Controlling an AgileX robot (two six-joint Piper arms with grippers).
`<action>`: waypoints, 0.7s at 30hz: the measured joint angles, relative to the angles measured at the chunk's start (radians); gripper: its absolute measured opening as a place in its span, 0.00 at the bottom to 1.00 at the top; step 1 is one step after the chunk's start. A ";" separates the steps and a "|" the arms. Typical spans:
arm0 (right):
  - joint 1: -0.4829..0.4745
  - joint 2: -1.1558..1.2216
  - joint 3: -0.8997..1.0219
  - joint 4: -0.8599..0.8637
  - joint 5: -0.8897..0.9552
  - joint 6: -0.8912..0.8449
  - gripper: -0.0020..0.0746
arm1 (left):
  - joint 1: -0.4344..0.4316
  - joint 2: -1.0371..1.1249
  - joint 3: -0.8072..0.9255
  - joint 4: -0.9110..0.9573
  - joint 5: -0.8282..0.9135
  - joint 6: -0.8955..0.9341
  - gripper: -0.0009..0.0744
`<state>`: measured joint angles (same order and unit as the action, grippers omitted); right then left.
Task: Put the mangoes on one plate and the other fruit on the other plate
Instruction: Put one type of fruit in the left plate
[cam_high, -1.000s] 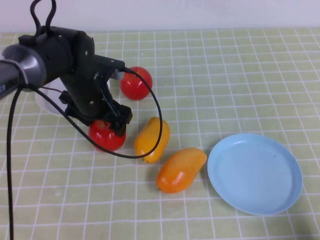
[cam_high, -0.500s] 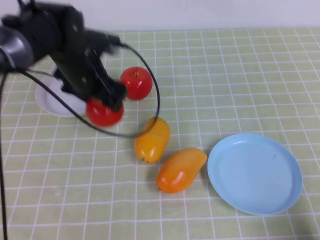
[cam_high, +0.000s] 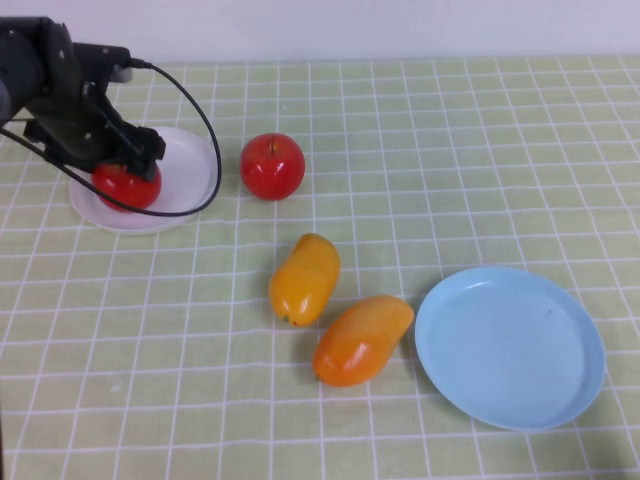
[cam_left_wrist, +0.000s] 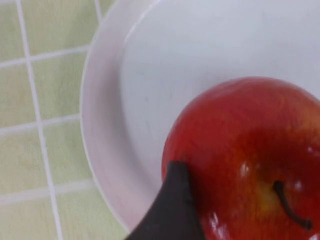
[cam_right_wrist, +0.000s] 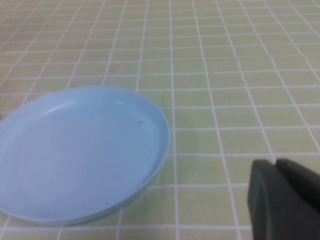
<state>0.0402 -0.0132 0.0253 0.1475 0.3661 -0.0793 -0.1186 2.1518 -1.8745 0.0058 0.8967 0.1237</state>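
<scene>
My left gripper (cam_high: 118, 165) is shut on a red apple (cam_high: 126, 185), holding it over the left part of the white plate (cam_high: 190, 170). In the left wrist view the apple (cam_left_wrist: 250, 155) fills the lower corner above the white plate (cam_left_wrist: 150, 75), with one dark finger (cam_left_wrist: 172, 210) against its side. A second red apple (cam_high: 272, 166) sits on the cloth beside the plate. Two orange mangoes (cam_high: 304, 279) (cam_high: 362, 339) lie mid-table, left of the light blue plate (cam_high: 510, 345). My right gripper (cam_right_wrist: 280, 167) is shut, out of the high view, near the blue plate (cam_right_wrist: 80, 150).
A green checked cloth (cam_high: 450, 150) covers the whole table. The left arm's black cable (cam_high: 205, 120) loops over the white plate. A white wall runs along the far edge.
My left gripper carried the red apple from beside the mangoes up and to the left, and now holds it over the white plate. Nothing else moved.
</scene>
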 joint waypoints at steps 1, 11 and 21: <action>0.000 0.000 0.000 0.000 0.000 0.000 0.01 | 0.002 0.004 -0.008 0.000 -0.006 0.000 0.77; 0.000 0.000 0.000 0.000 0.000 0.000 0.01 | 0.002 0.014 -0.051 0.012 0.045 -0.015 0.87; 0.000 0.000 0.000 0.000 0.000 0.000 0.01 | 0.000 -0.067 -0.105 0.016 0.110 -0.053 0.90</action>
<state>0.0402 -0.0132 0.0253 0.1475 0.3661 -0.0793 -0.1190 2.0844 -1.9792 0.0213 1.0063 0.0705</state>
